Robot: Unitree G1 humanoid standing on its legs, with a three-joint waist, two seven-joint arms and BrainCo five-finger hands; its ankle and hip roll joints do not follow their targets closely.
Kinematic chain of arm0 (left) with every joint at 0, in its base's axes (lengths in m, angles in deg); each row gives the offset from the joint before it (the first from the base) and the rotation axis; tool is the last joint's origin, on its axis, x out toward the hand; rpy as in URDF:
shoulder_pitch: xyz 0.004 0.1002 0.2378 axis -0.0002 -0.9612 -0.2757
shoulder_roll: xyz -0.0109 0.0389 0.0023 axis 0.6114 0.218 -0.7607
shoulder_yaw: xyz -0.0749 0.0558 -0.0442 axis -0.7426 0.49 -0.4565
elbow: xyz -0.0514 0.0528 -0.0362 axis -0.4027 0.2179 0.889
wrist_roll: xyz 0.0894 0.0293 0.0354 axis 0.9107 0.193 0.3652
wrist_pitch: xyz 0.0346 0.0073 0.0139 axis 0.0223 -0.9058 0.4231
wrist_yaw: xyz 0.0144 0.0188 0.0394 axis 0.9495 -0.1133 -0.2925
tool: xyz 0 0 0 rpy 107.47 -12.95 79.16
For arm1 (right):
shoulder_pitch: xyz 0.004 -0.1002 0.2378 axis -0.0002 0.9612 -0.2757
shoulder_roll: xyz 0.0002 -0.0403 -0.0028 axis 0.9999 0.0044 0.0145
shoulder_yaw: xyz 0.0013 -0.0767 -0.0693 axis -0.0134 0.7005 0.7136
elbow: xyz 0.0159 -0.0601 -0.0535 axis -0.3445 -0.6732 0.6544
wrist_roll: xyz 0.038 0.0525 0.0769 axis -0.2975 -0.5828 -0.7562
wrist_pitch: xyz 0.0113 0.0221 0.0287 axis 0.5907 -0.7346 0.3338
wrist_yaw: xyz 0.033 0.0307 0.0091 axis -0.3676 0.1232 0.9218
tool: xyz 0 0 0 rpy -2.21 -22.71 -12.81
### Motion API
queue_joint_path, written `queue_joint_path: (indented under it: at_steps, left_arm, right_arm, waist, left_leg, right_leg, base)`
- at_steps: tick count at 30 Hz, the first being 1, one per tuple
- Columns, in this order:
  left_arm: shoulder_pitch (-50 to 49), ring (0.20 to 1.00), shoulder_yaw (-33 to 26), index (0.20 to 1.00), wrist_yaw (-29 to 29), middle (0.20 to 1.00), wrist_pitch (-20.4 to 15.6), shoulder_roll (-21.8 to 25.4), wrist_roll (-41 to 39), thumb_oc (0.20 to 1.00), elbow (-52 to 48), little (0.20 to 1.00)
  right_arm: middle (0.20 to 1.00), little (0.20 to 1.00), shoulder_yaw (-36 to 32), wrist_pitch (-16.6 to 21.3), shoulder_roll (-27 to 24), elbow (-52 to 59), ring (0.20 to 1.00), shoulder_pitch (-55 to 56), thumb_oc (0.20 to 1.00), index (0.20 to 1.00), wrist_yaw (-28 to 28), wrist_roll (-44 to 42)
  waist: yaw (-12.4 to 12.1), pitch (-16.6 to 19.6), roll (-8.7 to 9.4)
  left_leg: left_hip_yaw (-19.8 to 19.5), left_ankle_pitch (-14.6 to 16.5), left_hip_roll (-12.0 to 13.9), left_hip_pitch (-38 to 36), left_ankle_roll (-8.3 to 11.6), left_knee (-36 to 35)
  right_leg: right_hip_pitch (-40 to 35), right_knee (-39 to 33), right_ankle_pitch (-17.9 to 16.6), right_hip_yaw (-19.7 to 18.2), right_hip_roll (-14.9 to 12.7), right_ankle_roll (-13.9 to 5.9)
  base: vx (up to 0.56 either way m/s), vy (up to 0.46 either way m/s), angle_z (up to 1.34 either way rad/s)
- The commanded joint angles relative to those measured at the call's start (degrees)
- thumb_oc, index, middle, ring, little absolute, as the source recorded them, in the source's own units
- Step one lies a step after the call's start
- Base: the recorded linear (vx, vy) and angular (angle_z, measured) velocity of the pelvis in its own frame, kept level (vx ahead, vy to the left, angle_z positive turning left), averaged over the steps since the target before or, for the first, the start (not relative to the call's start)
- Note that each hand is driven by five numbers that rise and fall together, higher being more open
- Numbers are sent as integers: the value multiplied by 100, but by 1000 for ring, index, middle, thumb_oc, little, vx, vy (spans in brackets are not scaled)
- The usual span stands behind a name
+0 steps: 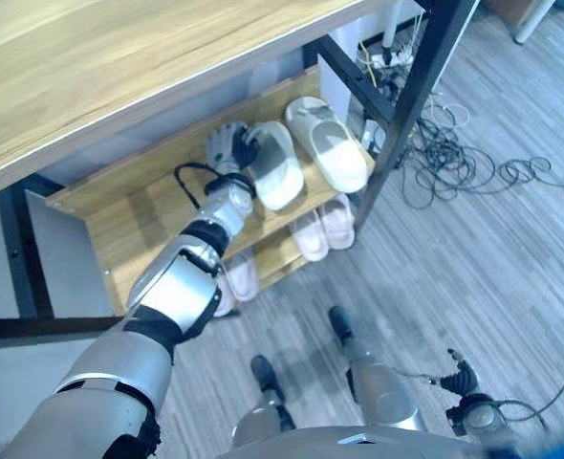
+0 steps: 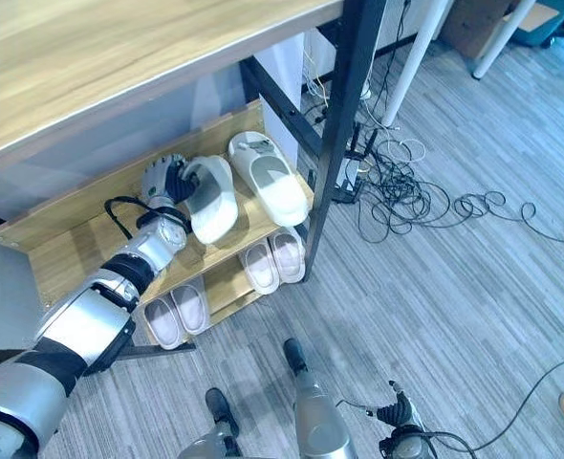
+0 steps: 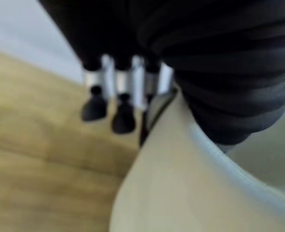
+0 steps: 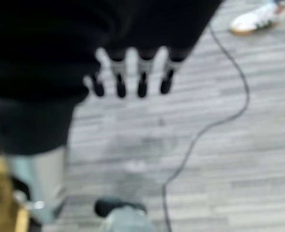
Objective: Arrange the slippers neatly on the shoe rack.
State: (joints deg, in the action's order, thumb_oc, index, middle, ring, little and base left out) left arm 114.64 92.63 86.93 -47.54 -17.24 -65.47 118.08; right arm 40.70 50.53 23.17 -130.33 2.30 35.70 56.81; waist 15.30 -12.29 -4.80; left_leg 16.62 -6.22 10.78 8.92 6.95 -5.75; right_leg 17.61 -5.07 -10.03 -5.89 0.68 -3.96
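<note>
Left hand [image 2: 170, 180]: fingers curled round the rim of a white slipper [image 2: 212, 199] on the shoe rack's upper shelf [image 2: 76, 251]
2nd white slipper [image 2: 269, 179]: just beside it, near the shelf's right edge
Right hand [image 4: 133, 79]: fingers straight, over the floor [image 4: 229, 159], holding nothing

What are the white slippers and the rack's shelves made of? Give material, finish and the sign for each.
White slippers: probably moulded foam or soft rubber, matte; one-piece thick soles, rounded edges, no seams or weave visible. The left hand grips one of them.
Shelf board: wood or wood-look laminate, smooth light finish with visible grain lines.
Frame post: likely black painted metal, a thin straight bar.
</note>
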Motion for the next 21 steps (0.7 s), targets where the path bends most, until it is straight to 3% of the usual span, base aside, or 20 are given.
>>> queue_joint_path:
  at_steps: [1,15,16,17,18,19,21]
  left_arm:
    - [548,200,-97,200,166,200,13,365,69,200,332,200]
    - [548,200,-19,200,186,200,89,407,204,200,555,200]
    - [548,344,-34,344,179,344,87,392,171,344,568,344]
    - [550,576,-30,576,163,576,76,385,157,576,575,576]
    - [540,937,-42,937,152,937,76,385,132,937,591,937]
    - [516,1000,-77,1000,144,1000,66,368,73,1000,602,1000]
    - [508,1000,-107,1000,157,1000,49,358,29,1000,584,1000]
  right_arm:
    - [1000,1000,64,157,-132,-128,1000,-114,1000,1000,-144,-64]
    - [1000,1000,179,301,-90,106,1000,49,1000,1000,-134,-104]
    - [1000,1000,188,298,-97,116,1000,49,1000,1000,-126,-98]
    - [1000,1000,201,298,-114,164,1000,65,1000,1000,-116,-82]
    - [1000,1000,209,302,-133,212,1000,82,1000,1000,-111,-64]
    - [1000,1000,211,308,-146,256,1000,108,1000,1000,-113,-49]
    - [1000,1000,203,312,-146,272,1000,122,1000,1000,-112,-50]
  waist:
    - [-37,-231,60]
    - [24,-254,126]
    - [30,-249,131]
    - [36,-241,137]
    - [42,-231,139]
    - [46,-219,141]
    - [44,-212,143]
  left_leg:
    - [-211,-61,222,66,112,75]
    - [-123,-62,325,55,160,75]
    - [-124,-60,331,49,159,75]
    - [-128,-56,338,41,161,75]
    - [-126,-55,345,31,165,75]
    - [-123,-52,349,18,169,75]
    - [-123,-51,348,10,170,75]
  right_leg:
    - [475,1107,1031,63,-105,-301]
    - [600,1147,1029,47,-7,-273]
    - [595,1151,1034,60,-6,-271]
    - [584,1154,1047,70,-1,-265]
    - [574,1154,1055,80,1,-262]
    - [567,1158,1058,91,5,-257]
    - [562,1157,1059,94,9,-255]
  base:
    - [8,-35,-8]
    - [8,-22,-6]
    - [0,0,0]
    - [0,0,0]
    - [0,0,0]
    - [0,0,0]
    - [0,0,0]
